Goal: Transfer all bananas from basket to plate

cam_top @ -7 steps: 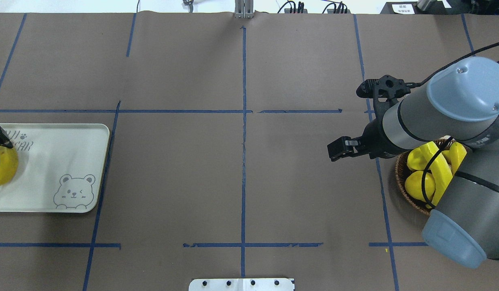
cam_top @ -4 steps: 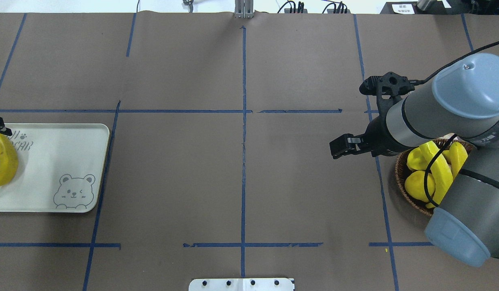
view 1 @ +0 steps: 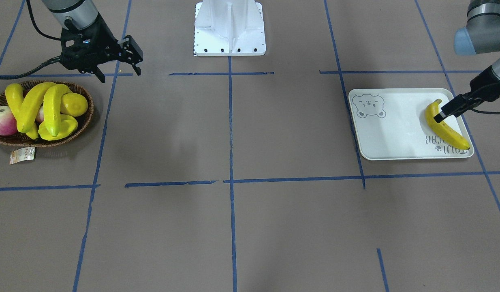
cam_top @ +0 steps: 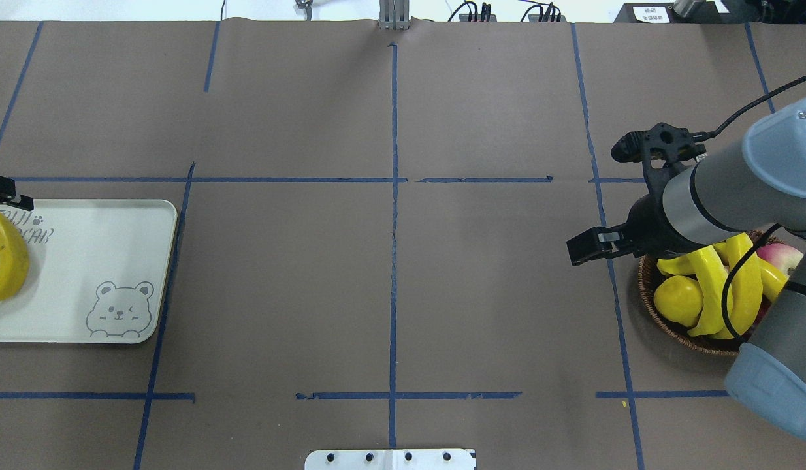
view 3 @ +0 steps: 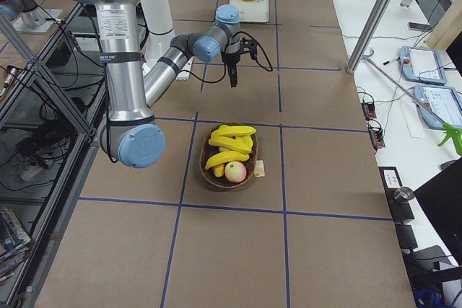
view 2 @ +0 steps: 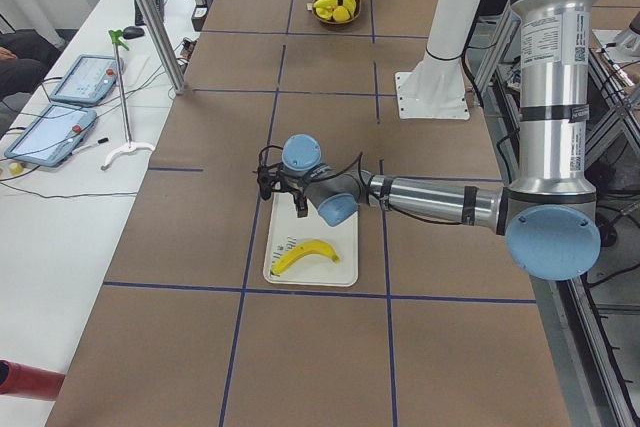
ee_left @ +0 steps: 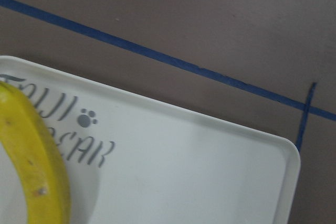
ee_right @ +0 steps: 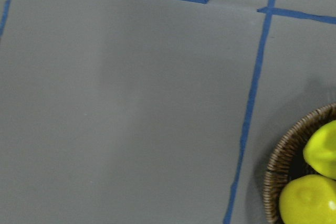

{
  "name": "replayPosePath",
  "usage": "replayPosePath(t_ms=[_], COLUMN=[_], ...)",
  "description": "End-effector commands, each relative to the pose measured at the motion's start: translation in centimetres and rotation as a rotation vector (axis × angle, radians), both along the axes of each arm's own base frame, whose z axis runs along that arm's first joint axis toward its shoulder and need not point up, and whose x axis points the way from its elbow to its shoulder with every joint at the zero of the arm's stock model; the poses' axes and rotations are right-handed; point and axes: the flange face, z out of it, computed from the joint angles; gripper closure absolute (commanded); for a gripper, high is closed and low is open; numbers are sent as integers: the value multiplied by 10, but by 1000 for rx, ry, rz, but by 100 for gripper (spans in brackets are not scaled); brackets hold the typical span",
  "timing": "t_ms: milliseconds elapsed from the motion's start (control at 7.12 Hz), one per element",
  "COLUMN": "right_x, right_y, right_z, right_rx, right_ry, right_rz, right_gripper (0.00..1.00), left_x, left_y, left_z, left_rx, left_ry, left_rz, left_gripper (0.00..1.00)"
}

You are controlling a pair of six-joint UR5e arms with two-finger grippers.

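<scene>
One glossy yellow toy banana [view 1: 444, 129] lies on the pale rectangular bear-print plate [view 1: 396, 129], far from the dark-brown woven wicker basket [view 1: 88, 115] (three more bananas [view 1: 52, 107] piled inside). The left gripper [view 1: 442, 115], fingers spread, hovers over that banana. The right gripper [view 1: 120, 74], also spread, hangs just beside the basket.

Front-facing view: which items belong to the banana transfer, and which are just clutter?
Job: three bananas in the basket, one banana on the plate.
Clutter: apple, lemon, starfruit, paper tag by the basket.

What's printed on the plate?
The plate is pale white with a grey bear face and grey lettering; clearest in the overhead exterior view.
</scene>
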Motion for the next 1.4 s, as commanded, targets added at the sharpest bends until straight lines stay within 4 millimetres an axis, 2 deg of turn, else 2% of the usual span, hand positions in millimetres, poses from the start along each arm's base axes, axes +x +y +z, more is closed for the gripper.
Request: replayPosePath(t_ms=[0, 140, 281, 421, 561, 842, 1263], right_x=[36, 48, 54, 57, 51, 46, 40], right_y=[14, 19, 21, 23, 19, 14, 11], right_z=[55, 85, 102, 115, 143, 159, 166], right_rx=[56, 73, 66, 62, 38, 23, 12], right_ry=[16, -9, -1, 23, 64, 88, 97], right_rz=[-24, -16, -8, -27, -36, -37, -41], right_gripper=[0, 0, 0, 0, 0, 0, 5], left_x=[29, 29, 30, 29, 29, 29, 30], left_y=[5, 5, 5, 5, 5, 5, 5], left_z=[-16, -19, -19, -20, -21, -21, -20], left_rx=[35, 39, 40, 41, 44, 43, 42], left_ry=[13, 16, 16, 17, 19, 18, 16], left_rz=[58, 58, 58, 58, 58, 58, 59], left_gripper=[0, 0, 0, 0, 0, 0, 0])
